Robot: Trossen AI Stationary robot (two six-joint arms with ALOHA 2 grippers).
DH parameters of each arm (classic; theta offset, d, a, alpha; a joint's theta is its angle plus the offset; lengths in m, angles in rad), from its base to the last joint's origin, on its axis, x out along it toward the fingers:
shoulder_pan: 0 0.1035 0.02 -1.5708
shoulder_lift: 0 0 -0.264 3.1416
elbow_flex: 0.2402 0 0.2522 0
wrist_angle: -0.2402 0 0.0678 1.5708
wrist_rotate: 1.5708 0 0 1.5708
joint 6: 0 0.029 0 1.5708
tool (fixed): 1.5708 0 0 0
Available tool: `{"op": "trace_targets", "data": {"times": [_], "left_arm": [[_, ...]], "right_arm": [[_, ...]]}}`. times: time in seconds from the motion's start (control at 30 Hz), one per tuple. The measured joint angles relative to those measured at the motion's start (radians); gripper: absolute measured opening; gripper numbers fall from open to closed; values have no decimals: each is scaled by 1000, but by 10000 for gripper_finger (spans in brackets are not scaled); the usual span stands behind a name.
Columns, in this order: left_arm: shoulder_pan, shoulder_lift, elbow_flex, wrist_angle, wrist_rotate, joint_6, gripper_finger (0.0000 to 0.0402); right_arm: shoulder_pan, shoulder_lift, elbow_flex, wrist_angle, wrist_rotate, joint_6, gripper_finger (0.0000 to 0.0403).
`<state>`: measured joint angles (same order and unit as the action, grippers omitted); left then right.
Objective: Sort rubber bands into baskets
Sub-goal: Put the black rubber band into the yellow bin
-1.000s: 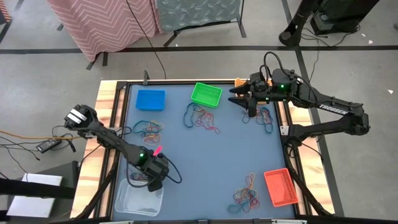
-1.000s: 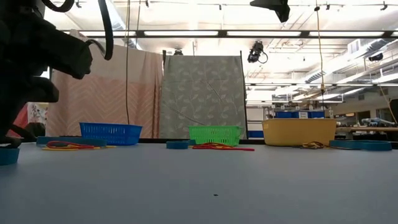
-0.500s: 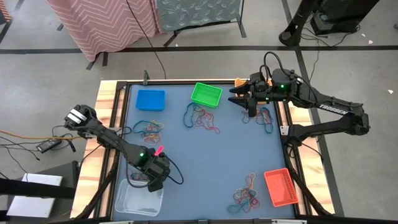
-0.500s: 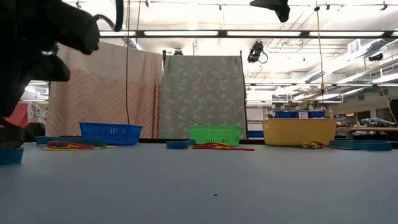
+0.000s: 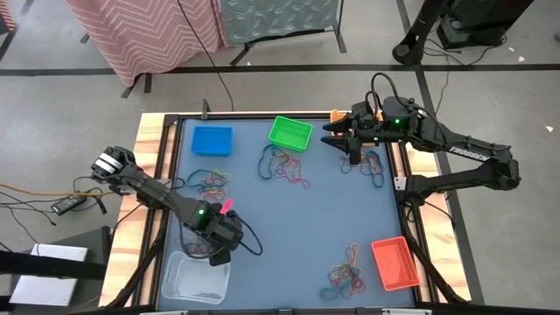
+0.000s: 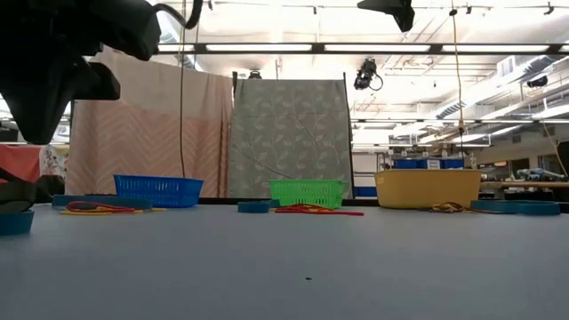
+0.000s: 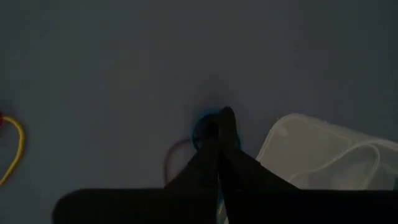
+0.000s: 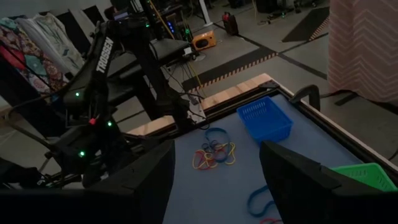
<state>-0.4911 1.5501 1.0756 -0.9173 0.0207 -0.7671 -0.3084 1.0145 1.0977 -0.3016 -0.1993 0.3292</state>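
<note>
The left end effector (image 7: 219,134) hangs low over the near left part of the blue-grey desk (image 5: 289,227), just beside the clear white plastic tub (image 5: 194,280). Its two dark fingers are pressed together, and a thin blue elastic loop (image 7: 202,127) shows around their tips; whether it is truly pinched I cannot tell for certain, though it looks so. A dark brown loop (image 7: 174,158) lies on the desk right by it.

The right end effector (image 5: 337,140) waits at the far right with its fingers spread wide and nothing between them, near the green mesh basket (image 5: 290,133).

Other rubber bands lie in loose tangles: near the blue mesh basket (image 5: 212,140), near the green one, at the far right, and beside the red-orange mesh basket (image 5: 393,263).

These loops should be very light, soft and stretchy, lying flat and tangling easily. A pinch on a single strand at a tangle's edge seems best; lifting slowly would let neighbours drop off.
</note>
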Motion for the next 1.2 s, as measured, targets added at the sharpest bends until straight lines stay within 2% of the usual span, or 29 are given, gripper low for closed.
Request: {"op": "trace_targets", "data": {"times": [0.13, 0.4, 0.53, 0.7, 0.97, 1.2], "left_arm": [[1, 0, 0, 13, -1, -11, 49], [0, 0, 0, 43, 11, 6, 148], [0, -1, -29, 87, 24, 18, 182], [0, 0, -106, 168, 91, -6, 193], [0, 0, -130, 211, 46, -3, 193], [-1, 0, -162, 225, 54, -4, 193]], "right_arm": [[0, 0, 0, 0, 0, 7, 247], [0, 0, 0, -1, 0, -16, 247], [0, 0, 0, -1, 0, -17, 247], [0, 0, 0, -1, 0, -18, 247], [0, 0, 0, -1, 0, -18, 247], [0, 0, 0, -2, 0, -18, 247]]}}
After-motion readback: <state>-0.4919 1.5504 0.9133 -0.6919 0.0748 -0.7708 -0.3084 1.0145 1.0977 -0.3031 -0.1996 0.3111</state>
